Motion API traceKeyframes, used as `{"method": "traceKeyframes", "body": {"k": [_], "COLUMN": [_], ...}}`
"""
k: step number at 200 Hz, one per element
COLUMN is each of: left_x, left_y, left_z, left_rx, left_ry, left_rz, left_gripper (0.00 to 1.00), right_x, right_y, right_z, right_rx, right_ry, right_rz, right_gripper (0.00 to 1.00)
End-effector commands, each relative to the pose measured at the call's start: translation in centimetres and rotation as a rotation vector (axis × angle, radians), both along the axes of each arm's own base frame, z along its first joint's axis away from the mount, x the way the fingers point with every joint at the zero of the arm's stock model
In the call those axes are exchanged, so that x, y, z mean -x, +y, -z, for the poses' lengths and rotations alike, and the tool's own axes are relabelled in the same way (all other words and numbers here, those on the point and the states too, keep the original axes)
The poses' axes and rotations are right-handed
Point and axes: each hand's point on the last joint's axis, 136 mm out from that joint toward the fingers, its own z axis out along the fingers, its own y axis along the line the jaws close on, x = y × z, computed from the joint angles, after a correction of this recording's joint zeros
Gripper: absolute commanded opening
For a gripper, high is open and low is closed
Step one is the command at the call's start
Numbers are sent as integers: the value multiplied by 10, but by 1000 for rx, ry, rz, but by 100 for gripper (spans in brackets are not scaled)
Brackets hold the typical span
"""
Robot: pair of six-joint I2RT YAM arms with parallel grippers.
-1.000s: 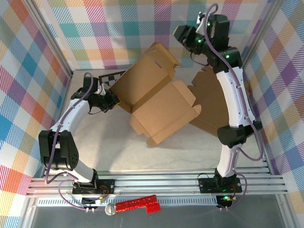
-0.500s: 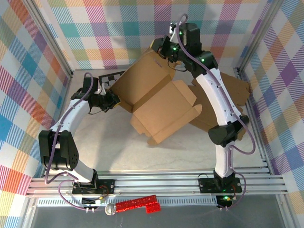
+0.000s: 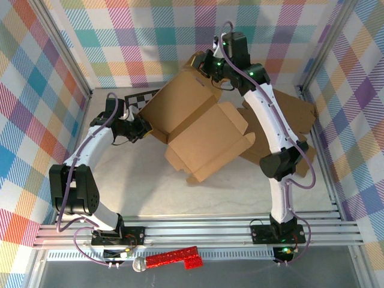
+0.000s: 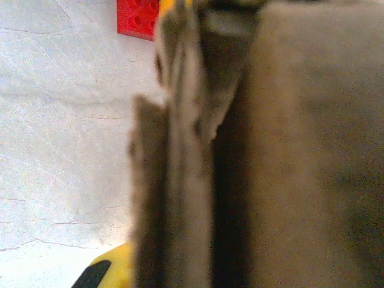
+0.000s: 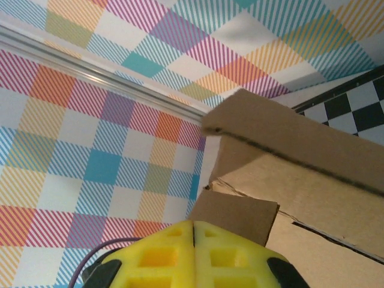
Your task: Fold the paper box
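The paper box is brown cardboard, partly folded, with open flaps, lying mid-table. My left gripper is shut on the box's left edge. In the left wrist view the blurred cardboard is close up, with one yellow finger showing at the bottom left. My right gripper hovers at the box's raised far flap. Its yellow fingers are pressed together with nothing between them, and a small cardboard flap lies just beyond the tips.
Flat cardboard sheets lie at the right under the right arm. A checkerboard card sits behind the box at the left. A red block lies on the table. Plaid walls close in the back and sides.
The right arm swung left from the back right corner to the box's far flap, and its jaws closed. The left arm and the box stayed put.
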Motion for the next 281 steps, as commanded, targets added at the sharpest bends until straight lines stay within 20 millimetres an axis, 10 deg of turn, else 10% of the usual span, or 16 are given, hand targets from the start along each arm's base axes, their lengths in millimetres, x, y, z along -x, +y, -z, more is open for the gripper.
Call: {"method": "traceKeyframes", "body": {"k": [1, 66, 109, 281], "left_x": [-3, -4, -8, 1], "left_y": [-6, -25, -42, -46], "left_z": [-22, -30, -40, -21], "left_rx": [41, 165, 275, 285], "left_ry": [-69, -104, -114, -33], "left_rz": [26, 131, 225, 294], "left_gripper": [0, 0, 0, 0], "right_x": [23, 42, 18, 35], "right_y": [-7, -95, -163, -77], "right_z": [-11, -84, -66, -36], "right_rx": [21, -68, -146, -201], "right_ry": [-8, -183, -163, -179], "right_rz": [-48, -137, -164, -576], "right_gripper": [5, 27, 43, 52]}}
